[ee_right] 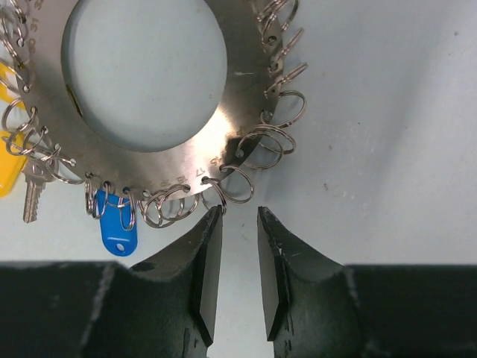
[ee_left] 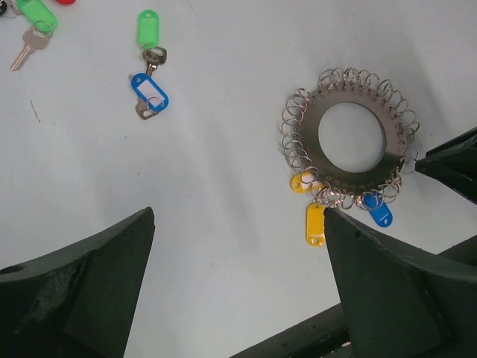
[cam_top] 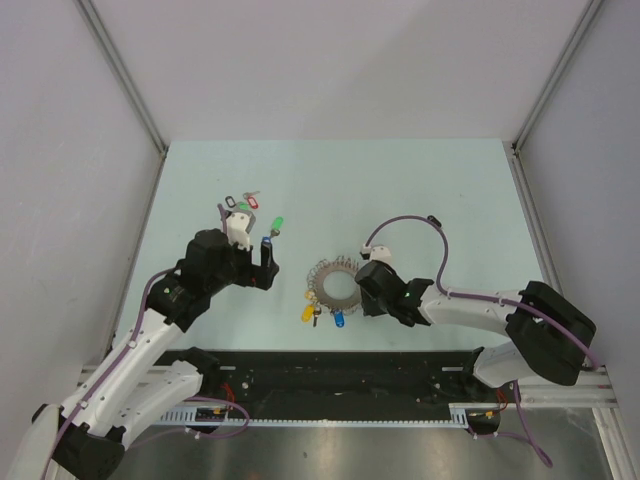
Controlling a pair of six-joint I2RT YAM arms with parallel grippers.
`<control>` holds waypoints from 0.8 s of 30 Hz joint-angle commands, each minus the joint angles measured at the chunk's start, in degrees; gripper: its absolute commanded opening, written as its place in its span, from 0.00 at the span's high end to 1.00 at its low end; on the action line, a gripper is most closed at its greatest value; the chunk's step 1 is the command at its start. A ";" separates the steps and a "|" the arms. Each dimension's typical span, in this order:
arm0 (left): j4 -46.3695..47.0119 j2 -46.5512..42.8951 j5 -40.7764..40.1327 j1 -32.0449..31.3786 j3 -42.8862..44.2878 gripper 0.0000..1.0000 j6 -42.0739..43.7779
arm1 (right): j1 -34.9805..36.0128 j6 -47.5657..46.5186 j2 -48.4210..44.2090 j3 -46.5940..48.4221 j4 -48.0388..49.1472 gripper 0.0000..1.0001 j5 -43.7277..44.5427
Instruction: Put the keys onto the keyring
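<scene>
Pale green tabletop (cam_top: pixel 420 200) | right gripper (ee_right: pixel 238 212) slit-narrow, empty, at flat silver loop-fringed keyring (ee_right: pixel 242 112) | left gripper (ee_left: pixel 238 216) wide, empty | risk: closing may nudge ring, miss wire loop (ee_right: pixel 237 183)

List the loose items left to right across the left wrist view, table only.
silver key with a green plastic tag → silver key with a blue plastic tag → wide silvery metal keyring rimmed with wire loops

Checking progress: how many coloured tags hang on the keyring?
3. In the left wrist view: upper yellow tag, lower yellow tag at the keyring's lower left; blue tag lower right. More may be hidden.
</scene>
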 commanded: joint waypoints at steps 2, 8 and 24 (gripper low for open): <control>1.10 -0.83 2.90 0.35 0.02 0.00 1.19 | -1.85 4.06 -2.22 -2.59 5.88 0.71 -2.60; 1.01 -0.74 2.91 0.35 0.02 0.00 1.27 | -1.50 4.49 -3.10 -3.13 7.90 0.72 -3.92; 1.18 -0.92 3.96 0.35 0.02 0.00 1.54 | -2.20 4.58 -2.66 -3.13 8.87 0.74 -4.19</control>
